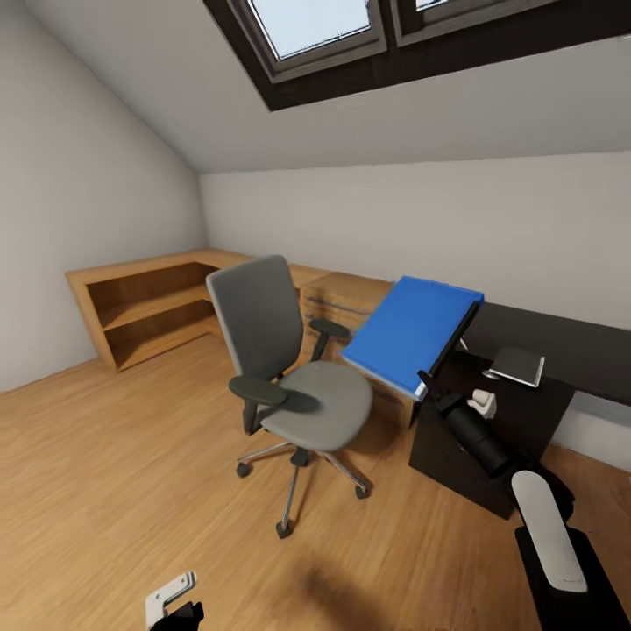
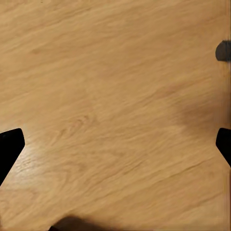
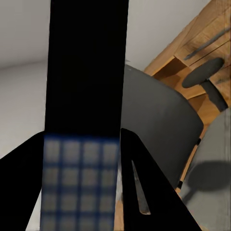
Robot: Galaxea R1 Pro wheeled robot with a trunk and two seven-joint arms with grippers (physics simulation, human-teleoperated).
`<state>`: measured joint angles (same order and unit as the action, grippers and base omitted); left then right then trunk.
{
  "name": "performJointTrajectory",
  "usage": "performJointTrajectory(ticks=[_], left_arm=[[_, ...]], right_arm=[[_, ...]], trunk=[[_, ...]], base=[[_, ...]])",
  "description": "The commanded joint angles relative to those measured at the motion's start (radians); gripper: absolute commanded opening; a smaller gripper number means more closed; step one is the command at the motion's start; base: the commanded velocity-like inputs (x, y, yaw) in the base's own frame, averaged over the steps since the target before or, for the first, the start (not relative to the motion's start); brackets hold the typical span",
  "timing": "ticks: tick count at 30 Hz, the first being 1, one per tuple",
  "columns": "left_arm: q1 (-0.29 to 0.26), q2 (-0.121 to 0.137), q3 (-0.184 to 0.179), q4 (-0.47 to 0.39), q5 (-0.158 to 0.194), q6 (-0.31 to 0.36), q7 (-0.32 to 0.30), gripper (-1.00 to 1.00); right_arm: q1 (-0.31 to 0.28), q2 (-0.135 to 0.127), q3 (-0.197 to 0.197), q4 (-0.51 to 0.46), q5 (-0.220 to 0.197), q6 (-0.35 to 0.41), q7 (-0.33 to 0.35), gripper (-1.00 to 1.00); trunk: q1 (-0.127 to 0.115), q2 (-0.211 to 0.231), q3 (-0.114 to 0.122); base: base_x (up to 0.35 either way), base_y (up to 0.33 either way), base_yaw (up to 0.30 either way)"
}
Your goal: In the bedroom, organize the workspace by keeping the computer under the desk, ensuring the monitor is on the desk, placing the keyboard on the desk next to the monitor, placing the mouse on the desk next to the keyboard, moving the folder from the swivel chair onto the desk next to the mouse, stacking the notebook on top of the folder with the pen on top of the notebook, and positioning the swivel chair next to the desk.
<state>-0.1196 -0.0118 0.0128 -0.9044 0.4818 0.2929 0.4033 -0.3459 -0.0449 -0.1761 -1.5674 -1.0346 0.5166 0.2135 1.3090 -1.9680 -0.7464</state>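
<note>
The blue folder [image 1: 410, 331] hangs tilted in the air between the swivel chair [image 1: 294, 386] and the black desk [image 1: 570, 346]. My right gripper [image 1: 428, 379] is shut on its lower edge. In the right wrist view the folder's dark spine [image 3: 86, 72] runs up between the fingers [image 3: 21, 187], with the chair's grey back [image 3: 159, 120] behind. The chair's seat is bare. A thin grey notebook [image 1: 517, 365] lies on the desk above the pedestal [image 1: 478, 438]. My left gripper [image 1: 178, 607] hangs low over the wood floor [image 2: 115, 96], with its fingertips [image 2: 9, 149] wide apart and nothing between them.
A light-wood shelf unit [image 1: 145, 307] runs along the back left wall and joins a light-wood chest [image 1: 346, 298] behind the chair. The ceiling slopes down with a skylight [image 1: 315, 26]. Open wood floor [image 1: 105, 456] lies left of and in front of the chair.
</note>
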Motion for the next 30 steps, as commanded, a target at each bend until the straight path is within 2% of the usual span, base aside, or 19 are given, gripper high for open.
performJointTrajectory(ticks=[1,2,3,4,5,8,14,17,18,21,26,30], left_arm=[[0.000,0.000,-0.001,0.001,0.007,0.000,0.005,1.00],[0.000,0.001,-0.004,0.032,0.006,-0.010,0.005,1.00],[0.000,0.000,-0.005,0.058,0.005,-0.027,0.004,1.00],[0.000,0.000,-0.008,0.105,-0.007,-0.081,0.004,1.00],[0.000,0.000,-0.020,0.167,-0.044,-0.178,0.004,1.00],[0.000,0.001,-0.026,0.203,-0.068,-0.236,0.005,1.00],[0.000,0.001,-0.030,0.219,-0.078,-0.259,0.004,1.00],[0.000,-0.002,-0.032,0.239,-0.079,-0.262,0.003,1.00],[0.000,-0.003,-0.033,0.265,-0.080,-0.290,0.003,1.00],[0.000,-0.003,-0.033,0.271,-0.080,-0.316,0.003,1.00],[0.000,-0.003,-0.034,0.274,-0.079,-0.320,0.003,1.00],[0.000,-0.006,-0.061,0.286,-0.079,-0.322,0.003,1.00]], right_arm=[[-0.001,-0.005,-0.002,-0.001,-0.004,0.006,-0.007,-1.00],[-0.001,-0.024,-0.002,-0.001,-0.005,0.006,-0.022,-1.00],[-0.001,-0.032,-0.002,-0.002,-0.005,0.006,-0.025,-1.00],[-0.001,-0.041,-0.002,-0.002,-0.005,0.006,-0.028,-1.00],[-0.001,-0.057,-0.002,-0.002,-0.005,0.006,-0.028,-1.00],[-0.001,-0.087,0.000,-0.002,-0.006,0.006,-0.025,-1.00],[-0.001,-0.100,-0.002,-0.002,-0.007,0.005,-0.024,-1.00],[-0.001,-0.098,-0.002,-0.002,-0.008,0.003,-0.023,-1.00],[-0.001,-0.094,-0.002,-0.002,-0.010,-0.001,-0.023,-1.00],[-0.001,-0.094,0.000,-0.002,-0.010,0.001,-0.023,-1.00],[-0.001,-0.095,-0.001,-0.002,-0.010,0.003,-0.022,-1.00],[-0.001,-0.098,-0.002,-0.002,-0.008,0.002,-0.023,-1.00]], trunk=[[-0.004,0.007,0.002],[-0.008,0.014,0.005],[-0.012,0.021,0.008],[-0.016,0.028,0.012],[-0.019,0.035,0.015],[-0.031,0.056,0.024],[-0.054,0.098,0.043],[-0.065,0.119,0.052],[-0.069,0.126,0.055],[-0.081,0.147,0.065],[-0.100,0.182,0.081],[-0.115,0.210,0.093]], base=[[0.000,0.000,-0.268],[0.000,0.000,-0.268],[0.000,0.000,-0.265],[0.000,0.000,-0.168],[0.000,0.000,-0.055],[0.000,0.000,-0.024],[0.000,0.000,-0.004],[0.000,0.000,0.000],[0.000,0.000,0.000],[0.000,0.000,0.000],[0.000,0.000,-0.006],[0.000,0.000,-0.197]])
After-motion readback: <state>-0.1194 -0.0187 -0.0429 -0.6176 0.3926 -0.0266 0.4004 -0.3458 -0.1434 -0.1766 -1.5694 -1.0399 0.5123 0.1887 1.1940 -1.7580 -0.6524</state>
